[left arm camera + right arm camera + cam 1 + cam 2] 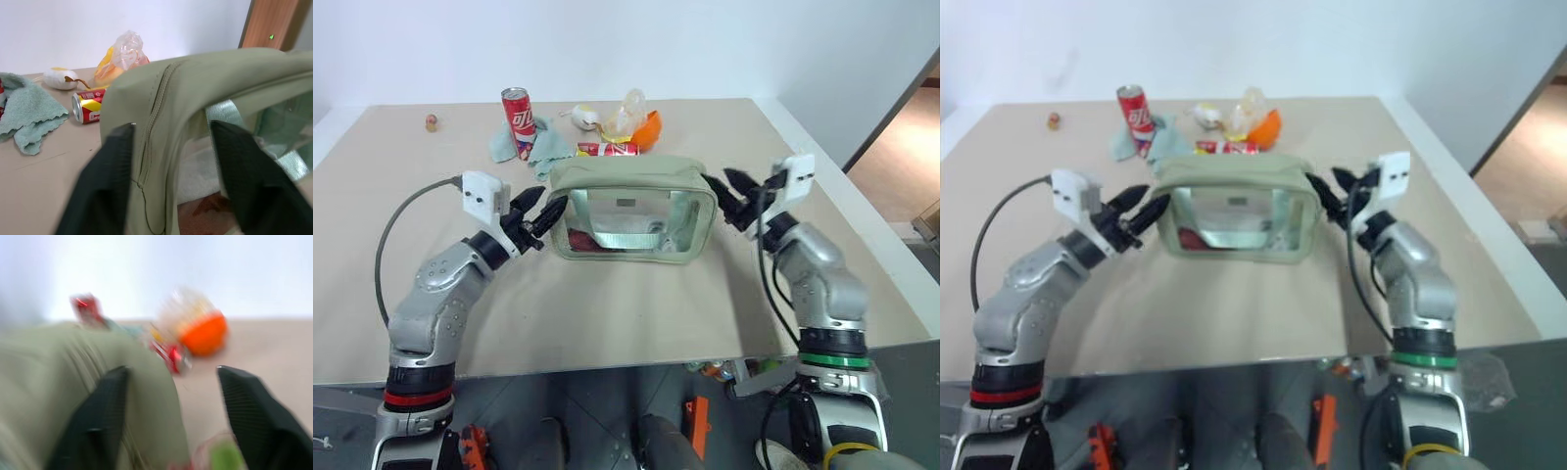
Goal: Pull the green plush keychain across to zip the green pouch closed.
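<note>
The green pouch (631, 211) stands upright mid-table, its clear window toward me and a pale green strap (626, 238) inside. My left gripper (536, 217) is open at the pouch's left end. In the left wrist view its fingers (105, 181) straddle that end, where the zipper seam (156, 112) runs up the fabric. My right gripper (729, 196) is open at the pouch's right end. A blurred lime-green shape, the green plush keychain (226, 455), shows low between its fingers (259, 416), beside the pouch (73, 377).
Behind the pouch are an upright red can (518, 122), a pale teal cloth (536, 147), a red-and-yellow can on its side (607, 149), an orange bowl (649, 129) with a plastic bag, and a small white item (584, 116). The table's right edge (862, 225) is close to my right arm.
</note>
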You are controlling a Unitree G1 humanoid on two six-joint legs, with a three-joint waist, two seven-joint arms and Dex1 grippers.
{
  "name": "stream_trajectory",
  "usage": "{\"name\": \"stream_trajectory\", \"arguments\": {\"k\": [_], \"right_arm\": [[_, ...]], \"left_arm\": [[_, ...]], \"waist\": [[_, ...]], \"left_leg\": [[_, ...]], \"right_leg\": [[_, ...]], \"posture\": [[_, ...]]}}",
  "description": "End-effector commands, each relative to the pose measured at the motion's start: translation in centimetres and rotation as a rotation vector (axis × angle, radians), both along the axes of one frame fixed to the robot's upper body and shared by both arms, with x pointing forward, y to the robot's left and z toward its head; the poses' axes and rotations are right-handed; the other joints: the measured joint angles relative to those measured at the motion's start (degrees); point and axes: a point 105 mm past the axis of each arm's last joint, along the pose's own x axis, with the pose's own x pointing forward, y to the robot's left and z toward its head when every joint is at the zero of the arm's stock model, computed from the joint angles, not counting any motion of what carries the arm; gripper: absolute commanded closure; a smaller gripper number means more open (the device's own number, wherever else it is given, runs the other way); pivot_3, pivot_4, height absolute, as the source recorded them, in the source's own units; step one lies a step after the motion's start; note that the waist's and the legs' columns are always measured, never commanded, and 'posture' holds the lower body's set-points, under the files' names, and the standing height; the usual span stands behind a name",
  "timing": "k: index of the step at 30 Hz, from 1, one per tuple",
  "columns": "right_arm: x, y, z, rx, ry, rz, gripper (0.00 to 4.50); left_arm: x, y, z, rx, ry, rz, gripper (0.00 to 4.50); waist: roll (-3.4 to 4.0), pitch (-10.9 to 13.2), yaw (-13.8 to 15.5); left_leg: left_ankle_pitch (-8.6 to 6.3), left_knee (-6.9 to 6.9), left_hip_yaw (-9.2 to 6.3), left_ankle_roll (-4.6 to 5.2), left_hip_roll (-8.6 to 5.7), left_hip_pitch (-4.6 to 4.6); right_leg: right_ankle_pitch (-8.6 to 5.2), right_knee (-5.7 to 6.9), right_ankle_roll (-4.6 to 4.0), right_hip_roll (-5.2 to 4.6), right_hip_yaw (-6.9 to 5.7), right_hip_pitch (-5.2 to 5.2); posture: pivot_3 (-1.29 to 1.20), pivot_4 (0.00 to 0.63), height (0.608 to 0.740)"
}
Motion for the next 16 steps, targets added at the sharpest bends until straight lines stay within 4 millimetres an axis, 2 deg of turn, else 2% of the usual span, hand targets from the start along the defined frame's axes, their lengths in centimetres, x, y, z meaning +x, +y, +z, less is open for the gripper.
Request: {"name": "stream_trajectory", "arguments": {"k": [1, 2, 9, 11, 13, 16], "right_arm": [[-2.2, -0.6, 1.6, -0.026, -0.057, 0.072, 0.07], [-2.4, -1.0, 1.7, -0.039, -0.063, 0.065, 0.0], [-5.4, -1.9, 3.0, -0.077, -0.062, 0.128, 0.0], [-6.9, -1.6, 2.7, -0.124, -0.05, 0.165, 0.0], [-8.2, -1.2, 1.6, -0.218, -0.027, 0.198, 0.0], [-9.5, -0.5, -0.2, -0.286, 0.002, 0.231, 0.0]], "left_arm": [[-0.6, 0.9, 2.3, 0.014, -0.068, -0.035, 0.41], [-0.7, 1.1, 2.5, 0.022, -0.07, -0.039, 0.07], [-2.5, 3.2, 3.7, 0.048, -0.078, -0.065, 0.03], [-3.3, 3.9, 3.0, 0.087, -0.052, -0.04, 0.03], [-3.6, 4.6, 1.3, 0.213, -0.03, 0.032, 0.03], [-4.5, 4.7, -0.9, 0.283, 0.026, 0.043, 0.03]], "waist": [[0.0, 0.0, 0.07], [0.0, 0.0, 0.07], [0.01, 0.01, 0.05], [0.01, 0.0, 0.01], [0.0, 0.0, 0.04], [0.0, 0.0, 0.07]], "left_leg": [[0.0, 0.0, -0.01, 0.0, 0.0, -0.01], [0.0, 0.0, -0.01, 0.0, 0.0, 0.0], [0.0, 0.01, 0.01, 0.0, 0.0, 0.01], [-0.03, -0.02, 0.01, 0.01, 0.01, 0.01], [-0.07, -0.08, 0.02, 0.0, 0.0, 0.02], [-0.13, -0.11, 0.01, -0.01, 0.0, 0.04]], "right_leg": [[0.0, 0.0, -0.01, 0.0, -0.01, 0.0], [-0.01, -0.01, -0.01, 0.0, -0.01, 0.01], [0.0, -0.01, -0.02, -0.01, 0.02, -0.01], [-0.05, -0.01, -0.03, -0.01, 0.02, -0.01], [-0.14, -0.01, -0.05, -0.03, 0.02, -0.01], [-0.27, -0.01, -0.09, -0.06, -0.01, -0.01]], "posture": [[0.0, 0.15, 0.74], [0.0, 0.15, 0.74], [0.0, 0.15, 0.74], [0.0, 0.15, 0.74], [0.0, 0.15, 0.74], [0.0, 0.15, 0.74]]}}
